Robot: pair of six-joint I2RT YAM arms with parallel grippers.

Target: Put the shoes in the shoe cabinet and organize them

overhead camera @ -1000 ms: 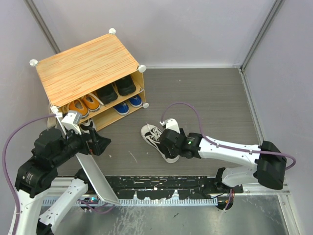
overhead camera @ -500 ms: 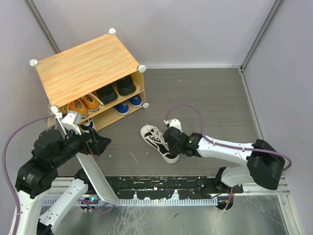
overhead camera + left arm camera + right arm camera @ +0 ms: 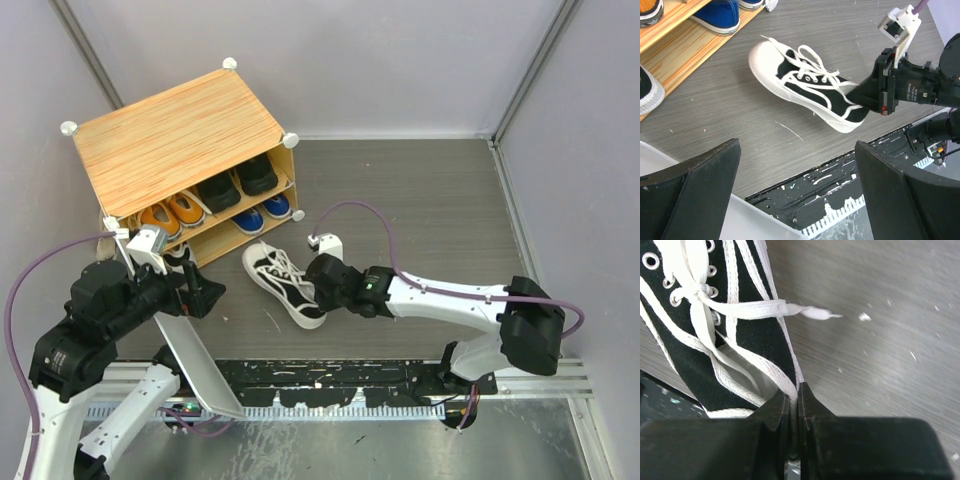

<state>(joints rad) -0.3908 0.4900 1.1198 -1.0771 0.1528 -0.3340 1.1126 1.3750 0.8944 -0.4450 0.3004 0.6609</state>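
Grip looks thin: right gripper (image 3: 322,284) clamps only the heel rim of the black-and-white shoe (image 3: 279,279), toe pointing far-left at the shoe cabinet (image 3: 175,135) nearby. Slide it low onto the lower shelf (image 3: 685,55). Left gripper (image 3: 797,150) gapes, empty.

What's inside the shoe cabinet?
Top shelf: orange shoes and black shoes. Bottom shelf: blue shoes and one black shoe with a white sole, half hidden by the left arm. The top of the cabinet covers the back of both shelves.
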